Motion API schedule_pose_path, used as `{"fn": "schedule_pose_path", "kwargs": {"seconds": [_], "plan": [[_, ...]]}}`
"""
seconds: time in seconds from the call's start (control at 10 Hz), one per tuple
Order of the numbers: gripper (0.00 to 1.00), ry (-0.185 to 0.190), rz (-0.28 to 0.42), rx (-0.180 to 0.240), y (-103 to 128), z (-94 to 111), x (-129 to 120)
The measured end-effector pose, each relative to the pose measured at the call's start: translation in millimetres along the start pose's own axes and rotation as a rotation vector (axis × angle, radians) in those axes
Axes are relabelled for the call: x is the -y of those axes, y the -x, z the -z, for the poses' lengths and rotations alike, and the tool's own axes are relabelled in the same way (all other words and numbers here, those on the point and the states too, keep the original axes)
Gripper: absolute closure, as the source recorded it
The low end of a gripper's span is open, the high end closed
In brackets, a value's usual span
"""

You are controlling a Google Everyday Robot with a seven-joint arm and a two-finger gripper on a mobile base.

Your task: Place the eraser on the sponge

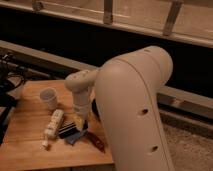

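Note:
On the wooden table [25,150] lies a dark, ribbed block, which looks like the eraser [67,130]. Its right end rests against a flat blue piece, which looks like the sponge [75,138]. My gripper [80,122] hangs from the white arm [82,92] and points straight down. Its yellowish tip is above the spot where the eraser and the sponge meet, well clear of them. The arm's big white shell hides the table's right part.
A white cup [48,96] stands at the back left of the table. A long white bar-shaped object [52,124] lies left of the eraser. A reddish-brown object [95,141] lies right of the sponge. Dark cables and gear [7,75] sit beyond the left edge.

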Motion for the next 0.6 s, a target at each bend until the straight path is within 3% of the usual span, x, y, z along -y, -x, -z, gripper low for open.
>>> {"fn": "schedule_pose_path", "kwargs": {"seconds": [0.3,0.6], "plan": [[0.2,-0.014,-0.006,0.009,-1,3,-2],[0.2,-0.096,-0.013,0.025,3,33,-13]]}}
